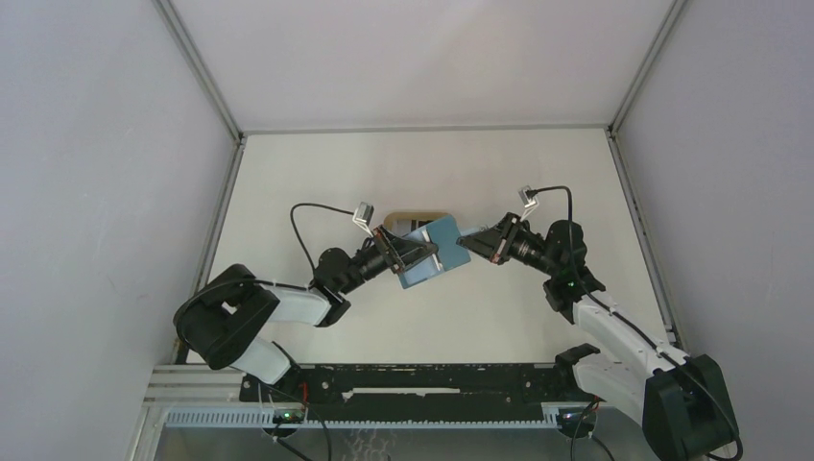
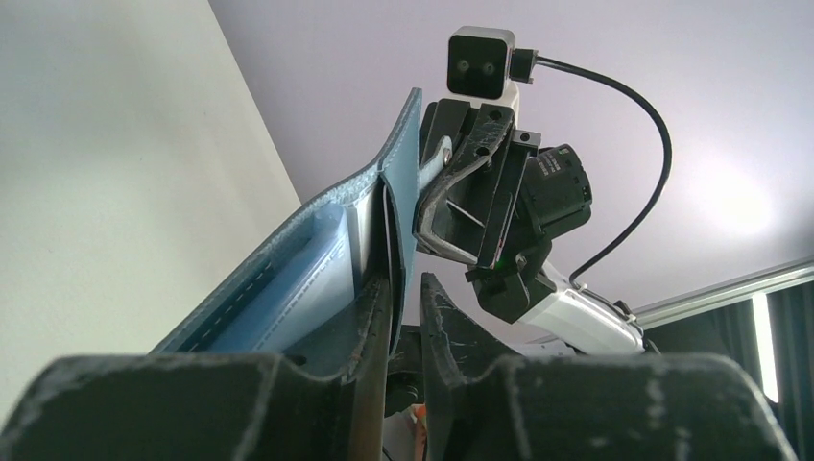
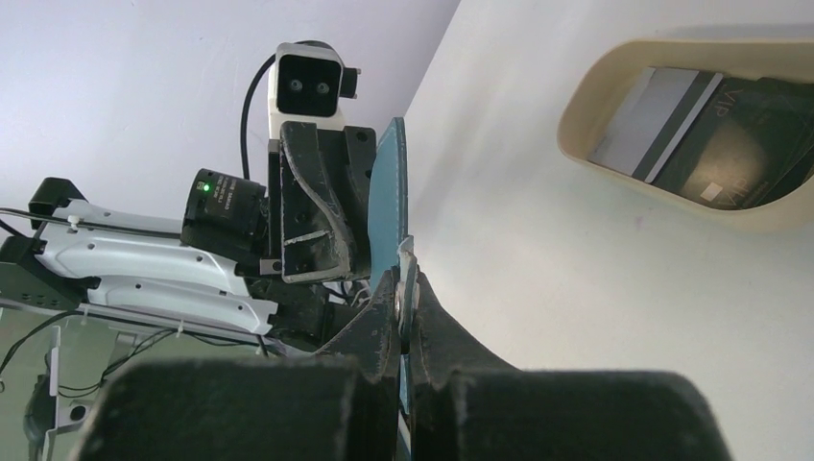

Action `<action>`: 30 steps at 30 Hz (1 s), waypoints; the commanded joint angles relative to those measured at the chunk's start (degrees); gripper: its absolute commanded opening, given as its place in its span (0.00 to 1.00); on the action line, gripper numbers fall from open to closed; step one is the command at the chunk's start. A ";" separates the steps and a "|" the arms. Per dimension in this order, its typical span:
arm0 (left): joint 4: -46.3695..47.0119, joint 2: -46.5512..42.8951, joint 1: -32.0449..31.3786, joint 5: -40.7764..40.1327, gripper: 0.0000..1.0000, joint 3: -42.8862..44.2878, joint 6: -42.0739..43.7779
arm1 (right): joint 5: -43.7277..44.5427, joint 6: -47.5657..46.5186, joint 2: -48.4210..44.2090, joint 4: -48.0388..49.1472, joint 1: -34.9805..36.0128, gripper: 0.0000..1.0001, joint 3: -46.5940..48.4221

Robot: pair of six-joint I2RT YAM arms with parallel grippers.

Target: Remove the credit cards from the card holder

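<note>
Gripped from both sides at once: the card holder (image 1: 434, 252), held roughly flat and apparently clear of the table (image 1: 317, 182), just in front of the tan tray (image 1: 411, 213). Already lying in that tray, overlapping: a grey-white card (image 3: 638, 120) and a black card (image 3: 744, 134). Judged to be mid-extraction, with two cards out and any others hidden inside the lighter blue pockets.

To do this step well: best to use the left side as a firm anchor near the holder's middle, and to draw with the right straight along the pocket's opening rather than across it. Otherwise likely to twist the soft cover or drag the whole wallet along. Worth checking for a card alone, not the pocket lip, in the pinch before pulling.

Left gripper (image 2: 403, 293): jaws narrowed to a slit, clamped on the holder near its middle, by the white strip. Right gripper (image 3: 404, 288): jaws all but closed, pinching a thin pale edge at the holder's opposite rim. Could not be told whether card or wallet edge.
</note>
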 commanded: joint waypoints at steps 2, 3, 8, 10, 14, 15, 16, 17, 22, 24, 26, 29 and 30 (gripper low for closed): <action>4.99 -1.86 -0.83 2.85 0.21 -0.60 1.62 | 1.15 0.43 -1.14 3.29 -0.91 0.00 3.04; 4.98 -1.86 -0.77 2.99 0.21 -0.60 1.69 | 1.09 0.43 -1.16 3.22 -1.00 0.00 3.04; 4.99 -1.90 -0.92 2.93 0.20 -0.99 2.36 | 0.74 0.63 -1.08 3.38 -1.38 0.00 3.04; 4.86 -1.85 -0.95 2.72 0.16 -1.06 2.55 | 0.56 0.98 -0.93 3.82 -1.42 0.00 3.04; 4.81 -1.29 -1.22 2.86 0.07 -0.89 2.83 | 0.52 1.18 -0.90 3.85 -1.39 0.00 3.04; 4.77 -1.21 -1.25 2.83 0.05 -0.88 2.97 | 0.54 1.14 -0.92 3.87 -1.43 0.00 3.04; 4.72 -1.29 -1.28 2.81 0.01 -0.92 3.09 | 0.54 1.20 -0.86 3.97 -1.41 0.00 3.04; 4.70 -1.25 -1.31 2.79 0.00 -0.93 3.17 | 0.48 1.28 -0.84 4.07 -1.41 0.00 3.04; 4.22 -2.19 -1.29 2.31 0.00 -1.67 3.95 | 0.36 1.42 -0.85 4.16 -1.47 0.00 3.04; 3.52 -3.10 -1.21 1.94 0.00 -2.27 4.81 | 0.45 1.05 -1.26 3.52 -1.59 0.00 3.04; 2.96 -3.79 -0.92 1.68 0.00 -2.75 5.29 | 0.39 0.59 -1.79 2.38 -2.35 0.00 3.05; 2.12 -4.61 -0.35 1.56 0.00 -3.42 5.80 | -0.42 0.11 -2.38 1.24 -4.04 0.00 3.04; 1.79 -4.83 -0.16 1.53 0.00 -3.63 6.04 | -0.82 -0.06 -2.51 1.07 -4.56 0.00 3.04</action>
